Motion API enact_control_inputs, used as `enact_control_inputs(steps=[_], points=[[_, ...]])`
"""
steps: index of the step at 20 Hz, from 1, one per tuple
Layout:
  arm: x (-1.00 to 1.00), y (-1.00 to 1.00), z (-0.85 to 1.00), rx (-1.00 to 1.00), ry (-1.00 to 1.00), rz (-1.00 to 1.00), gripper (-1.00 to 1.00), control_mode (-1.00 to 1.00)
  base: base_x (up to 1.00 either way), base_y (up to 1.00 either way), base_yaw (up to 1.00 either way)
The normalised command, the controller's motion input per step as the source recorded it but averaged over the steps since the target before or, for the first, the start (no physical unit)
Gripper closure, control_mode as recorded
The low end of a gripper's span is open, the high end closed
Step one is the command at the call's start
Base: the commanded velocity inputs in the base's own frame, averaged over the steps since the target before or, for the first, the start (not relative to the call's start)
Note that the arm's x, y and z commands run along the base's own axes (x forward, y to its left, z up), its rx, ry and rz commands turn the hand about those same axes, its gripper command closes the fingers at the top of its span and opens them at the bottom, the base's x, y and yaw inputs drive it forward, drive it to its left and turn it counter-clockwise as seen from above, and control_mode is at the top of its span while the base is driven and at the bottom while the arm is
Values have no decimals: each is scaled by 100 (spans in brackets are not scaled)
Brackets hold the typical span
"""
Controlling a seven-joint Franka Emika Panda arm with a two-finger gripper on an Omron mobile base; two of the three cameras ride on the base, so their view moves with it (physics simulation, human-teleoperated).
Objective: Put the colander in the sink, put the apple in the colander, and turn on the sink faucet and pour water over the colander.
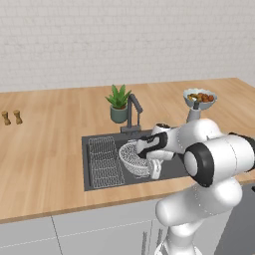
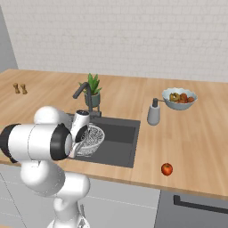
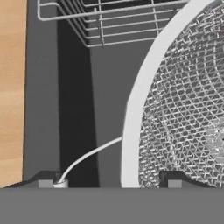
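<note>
a white robot arm reaches down into the sink [image 1: 94, 142], a dark grey basin set in a wooden counter [image 1: 45, 149], with its gripper [image 3: 109, 183] straddling the thick white rim of the colander [image 1: 130, 158]. in the hand view one dark fingertip stands outside the rim and the other inside over the mesh, and a thin white wire handle curves from the rim toward the outer tip; the jaws are parted with the rim between them, but whether they actually press on it cannot be told from these pictures. the colander, a silvery wire-mesh bowl, sits inside the basin just beside a flat wire rack [image 1: 105, 162] that lies in the left part of the sink as seen from the left base camera. the sink faucet [image 1: 132, 113] rises at the back edge of the basin, its slanted spout pointing over the sink, with a spiky green plant [image 1: 118, 102] in a grey pot right next to it. the apple [image 2: 167, 168] lies on the counter near the front edge, well apart from the sink on its right in the right base view. farther back a soap dispenser [image 2: 154, 112] stands near a pale fruit bowl [image 2: 179, 98], and two small wooden shakers [image 1: 12, 117] stand far off on the other side of the counter.
</note>
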Motion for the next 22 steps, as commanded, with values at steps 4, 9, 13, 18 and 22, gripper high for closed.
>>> enact_control_inputs(steps=[4, 9, 13, 18, 22], points=[[21, 0, -22, -2, 0, 0, 100, -100, 0, 0, 0], [18, 0, -19, -1, 0, 0, 100, -100, 0, 0, 0], [22, 5, -19, 0, 0, 0, 100, -100, 0, 0, 0], [26, 13, -16, 0, 0, 0, 100, -100, 0, 0, 0], [34, 8, -12, 0, -12, 0, 100, -100, 0, 0, 0]])
